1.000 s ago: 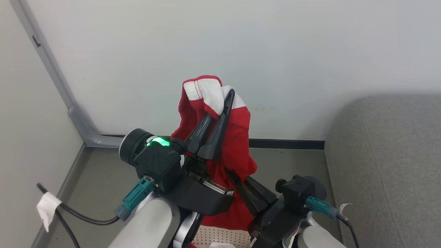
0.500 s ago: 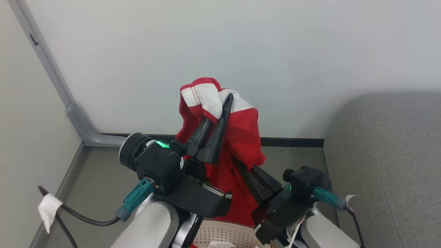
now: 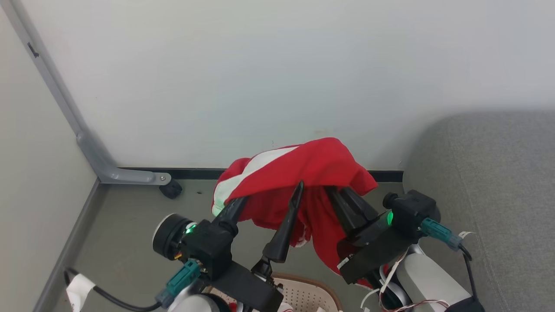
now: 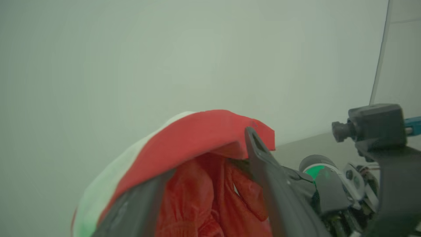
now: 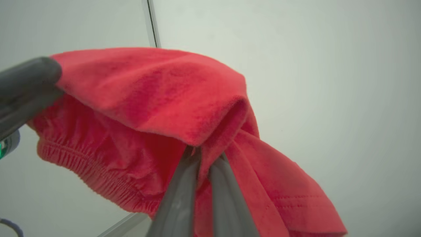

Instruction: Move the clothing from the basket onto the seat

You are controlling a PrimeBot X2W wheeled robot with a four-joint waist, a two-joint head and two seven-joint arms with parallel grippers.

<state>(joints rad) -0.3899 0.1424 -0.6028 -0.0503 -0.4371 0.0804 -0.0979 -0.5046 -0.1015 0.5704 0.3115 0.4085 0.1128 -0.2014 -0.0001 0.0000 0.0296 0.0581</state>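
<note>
Red garment, white panel, above basket | right gripper pinches it; left gripper spread wide, cloth draped over tips | right wrist view: elastic gathered edge | head view: grey seat right of basket

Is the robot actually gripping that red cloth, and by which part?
Yes: the right gripper pinches a bunched fold of the red garment. The left gripper is open, the cloth only draped over its fingers.

Red garment with white stripe, cream perforated basket, grey seat
</note>
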